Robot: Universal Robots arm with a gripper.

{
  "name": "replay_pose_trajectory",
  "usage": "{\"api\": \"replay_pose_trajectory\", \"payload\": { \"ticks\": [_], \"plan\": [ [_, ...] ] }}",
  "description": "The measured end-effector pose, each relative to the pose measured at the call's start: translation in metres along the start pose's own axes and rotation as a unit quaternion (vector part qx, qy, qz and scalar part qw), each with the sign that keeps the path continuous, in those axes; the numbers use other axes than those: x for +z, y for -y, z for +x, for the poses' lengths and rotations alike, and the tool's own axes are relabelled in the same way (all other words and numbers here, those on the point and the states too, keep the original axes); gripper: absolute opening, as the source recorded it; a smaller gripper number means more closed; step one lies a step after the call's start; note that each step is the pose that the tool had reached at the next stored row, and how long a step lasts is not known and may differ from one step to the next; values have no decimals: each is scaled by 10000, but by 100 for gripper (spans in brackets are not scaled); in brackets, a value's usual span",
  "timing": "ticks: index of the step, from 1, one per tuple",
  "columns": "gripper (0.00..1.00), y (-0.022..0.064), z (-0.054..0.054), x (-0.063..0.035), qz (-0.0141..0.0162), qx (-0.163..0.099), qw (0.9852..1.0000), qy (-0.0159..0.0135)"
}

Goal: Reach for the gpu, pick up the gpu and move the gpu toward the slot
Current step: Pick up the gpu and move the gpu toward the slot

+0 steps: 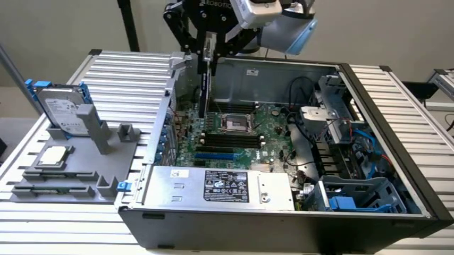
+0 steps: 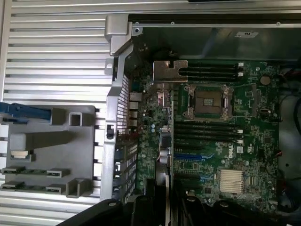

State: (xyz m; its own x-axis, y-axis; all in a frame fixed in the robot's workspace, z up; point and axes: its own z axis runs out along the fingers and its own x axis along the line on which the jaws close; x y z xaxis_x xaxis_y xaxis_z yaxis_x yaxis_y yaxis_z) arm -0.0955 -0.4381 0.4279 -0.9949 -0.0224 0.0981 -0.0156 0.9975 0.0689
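Fingers (image 1: pixel 210 45) of the gripper (image 1: pixel 209 50) were clamped on the gpu (image 1: pixel 206 79), holding the card by its upper edge so that it hung on edge, thin side toward the exterior camera, above the open computer case (image 1: pixel 284 212). The gpu's lower end reached down toward the motherboard (image 1: pixel 241 133) at the side of the case toward the exterior view's left, just beside the case's perforated rear wall (image 1: pixel 170 106). In the wrist view the card ran out from the dark gripper body (image 2: pixel 141 209), seen edge-on, with its silver metal bracket (image 2: pixel 170 71) at the far end hanging over the board next to the CPU socket (image 2: pixel 209 101). Whether the card's edge touched the board could not be told.

Blue expansion slots (image 1: pixel 212 157) lay on the motherboard near the power supply (image 1: pixel 220 186). Outside the case, toward the exterior view's left, a grey fixture (image 1: pixel 71 164) sat on the ribbed metal counter (image 1: pixel 127 69), carrying a silver hard drive (image 1: pixel 62 111) with blue rails standing tilted, and a small square CPU chip (image 1: pixel 55 155) lying flat.
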Motion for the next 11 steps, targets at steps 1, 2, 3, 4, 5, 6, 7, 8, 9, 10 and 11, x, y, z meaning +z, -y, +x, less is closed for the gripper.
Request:
{"api": "replay_pose_trajectory", "payload": {
  "ticks": [1, 2, 3, 4, 5, 6, 7, 8, 9, 10, 11],
  "plan": [
    [27, -5, -47, 7, -1, 0, 10000, -2],
    [27, -10, -94, 13, -1, 1, 10000, -3],
    [27, -15, -140, 19, -1, 1, 10000, -5],
    [27, -20, -186, 26, -1, 1, 10000, -7],
    [27, -24, -232, 33, -1, 1, 10000, -8],
    [27, -29, -278, 40, -1, 1, 10000, -10],
    [27, -34, -326, 47, -2, 1, 10000, -11],
    [27, -39, -373, 53, -1, 1, 10000, -13],
    [27, -44, -417, 60, -2, 2, 10000, -13],
    [27, -49, -465, 68, -2, 1, 10000, -14],
    [27, -54, -511, 74, -2, 1, 10000, -15]
  ]
}}
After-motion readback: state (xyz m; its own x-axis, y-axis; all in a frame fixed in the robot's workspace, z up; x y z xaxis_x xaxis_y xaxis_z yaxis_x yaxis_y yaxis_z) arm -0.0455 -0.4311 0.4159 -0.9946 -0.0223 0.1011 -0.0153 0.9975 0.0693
